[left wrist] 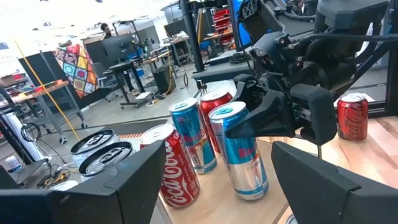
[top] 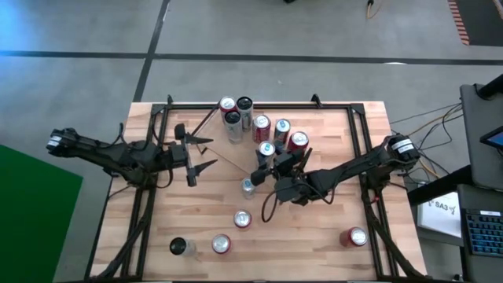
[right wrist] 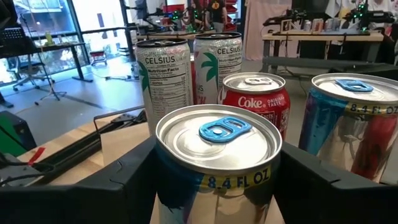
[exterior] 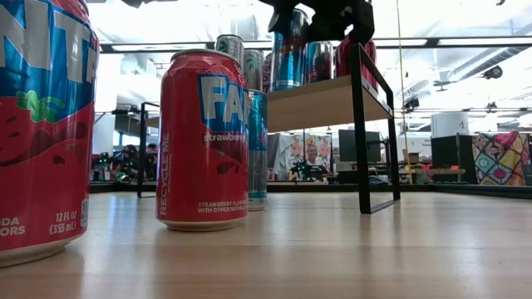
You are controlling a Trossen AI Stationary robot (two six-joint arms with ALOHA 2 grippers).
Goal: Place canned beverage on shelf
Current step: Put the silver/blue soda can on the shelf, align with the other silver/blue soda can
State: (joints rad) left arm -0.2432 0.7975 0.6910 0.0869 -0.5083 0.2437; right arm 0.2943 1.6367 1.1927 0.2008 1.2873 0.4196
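Seven cans stand on the shelf (top: 236, 149): two tall white ones (right wrist: 165, 78), three red cans (top: 261, 126) and two slim blue-and-silver cans (top: 280, 129). Five more cans are down on the worktop (top: 330, 228): one slim silver can (top: 247, 187) near the shelf's front edge, three red cans (top: 242, 220) and one dark-topped can (top: 179, 247) towards the front edge. Two dark arms (top: 118, 153) reach over it all.

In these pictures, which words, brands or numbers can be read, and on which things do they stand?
"CELSIUS", "Nutrition Facts": white can
"CELSIUS": second white can
"Coke ORIGINAL TASTE": red can
"8.4 FL OZ": blue-tab can
"strawberry", "RECYCLE ME": pink can
"12 FL OZ (355 mL)": nearest pink can
Nutrition table: too small.
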